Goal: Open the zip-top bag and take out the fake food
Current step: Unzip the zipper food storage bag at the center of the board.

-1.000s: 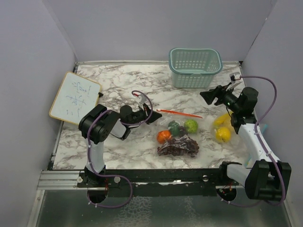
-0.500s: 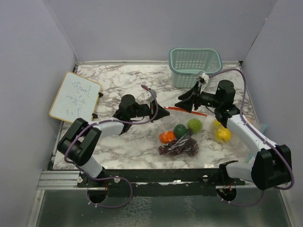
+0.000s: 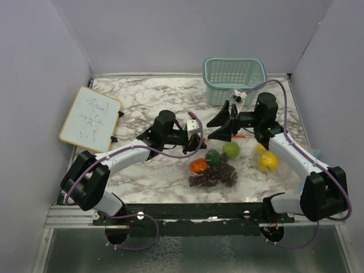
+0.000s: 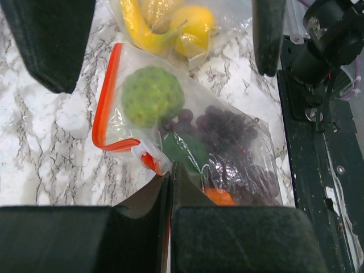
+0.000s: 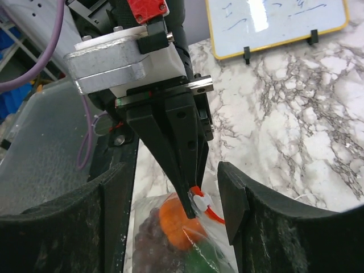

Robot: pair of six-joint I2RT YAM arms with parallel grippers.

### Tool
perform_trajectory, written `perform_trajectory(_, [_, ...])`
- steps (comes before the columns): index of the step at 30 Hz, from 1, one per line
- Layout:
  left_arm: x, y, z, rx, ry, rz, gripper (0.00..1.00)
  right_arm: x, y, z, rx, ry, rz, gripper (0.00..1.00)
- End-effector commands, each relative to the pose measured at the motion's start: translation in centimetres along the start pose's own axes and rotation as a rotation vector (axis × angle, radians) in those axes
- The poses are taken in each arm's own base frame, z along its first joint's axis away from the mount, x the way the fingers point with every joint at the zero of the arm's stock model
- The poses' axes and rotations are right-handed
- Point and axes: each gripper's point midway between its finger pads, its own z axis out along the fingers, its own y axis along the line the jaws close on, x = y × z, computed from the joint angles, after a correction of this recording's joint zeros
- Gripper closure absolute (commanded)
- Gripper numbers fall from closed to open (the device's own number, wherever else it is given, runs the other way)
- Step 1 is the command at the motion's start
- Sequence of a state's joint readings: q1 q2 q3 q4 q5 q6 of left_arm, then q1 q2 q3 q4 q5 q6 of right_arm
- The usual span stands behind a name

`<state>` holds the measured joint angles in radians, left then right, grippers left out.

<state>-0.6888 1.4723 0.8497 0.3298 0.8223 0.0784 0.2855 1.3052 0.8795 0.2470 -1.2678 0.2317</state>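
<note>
While the left pincer (image 4: 169, 173) clamps the bag zip (image 4: 104, 96), the right pincer (image 5: 173, 168) gapes empty.

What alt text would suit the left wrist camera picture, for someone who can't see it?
The left gripper, shut, pinches a clear zip-top bag beside the white slider of its orange-red zip. Inside lie a lime, purple grapes, a dark green piece and an orange. A banana and lemon lie beyond on the marble table.

Bright even light, soft shadows, glare on zip-top bag (image 4: 227, 148), blurred near foregrounds.
</note>
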Motion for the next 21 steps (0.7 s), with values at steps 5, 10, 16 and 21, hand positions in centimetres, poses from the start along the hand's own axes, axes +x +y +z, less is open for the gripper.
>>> perform_trajectory(5, [-2.2, -1.6, -0.8, 0.012, -0.015, 0.144, 1.0, 0.9, 1.4, 0.2, -0.182, 0.034, -0.013, 0.36])
perform_trajectory(10, [-2.2, -1.9, -0.9, 0.014, -0.012, 0.156, 1.0, 1.5, 1.6, 0.1, -0.227, 0.047, -0.004, 0.41])
perform_trajectory(16, [-2.6, -2.0, -0.7, 0.018, -0.016, 0.164, 1.0, 2.0, 1.6, 0.5, -0.242, 0.054, 0.008, 0.48])
perform_trajectory(21, [-3.1, -2.2, -0.8, 0.019, -0.023, 0.176, 1.0, 2.5, 1.5, 1.3, -0.247, 0.062, 0.021, 0.52])
